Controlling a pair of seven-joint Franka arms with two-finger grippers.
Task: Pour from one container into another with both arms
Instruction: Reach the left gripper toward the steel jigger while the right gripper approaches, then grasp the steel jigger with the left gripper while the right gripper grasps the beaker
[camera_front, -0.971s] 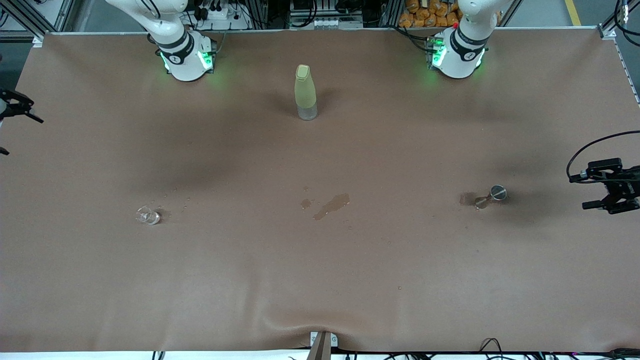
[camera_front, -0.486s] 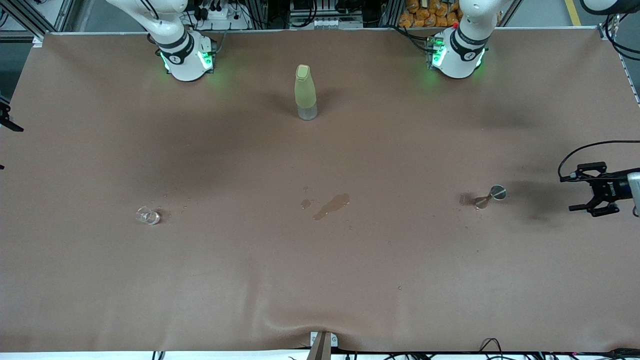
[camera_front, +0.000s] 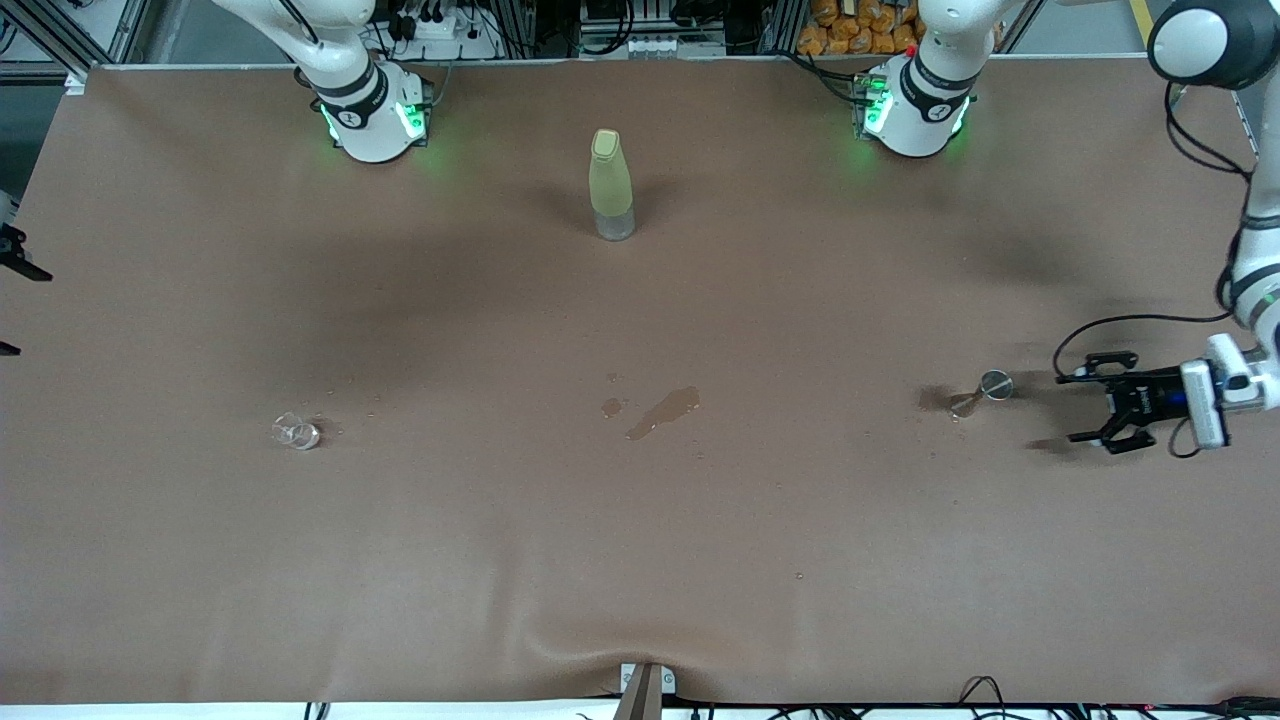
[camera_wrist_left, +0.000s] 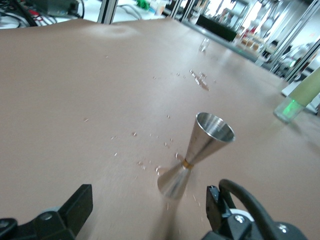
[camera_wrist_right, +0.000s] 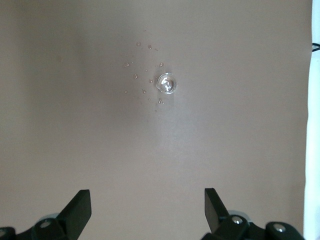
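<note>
Nothing is lifted or poured yet. The left claw (camera_front: 1088, 405), fingers apart, hangs beside the metal stemmed cup (camera_front: 984, 391) at its counter end. The right claw (camera_wrist_right: 146, 207), also apart, hovers high on the glass cup's side of the table.

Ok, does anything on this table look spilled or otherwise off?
Yes. A wet patch darkens the table's middle, droplets speckle the cloth around the glass cup, and more lie around the upright metal cup.
</note>
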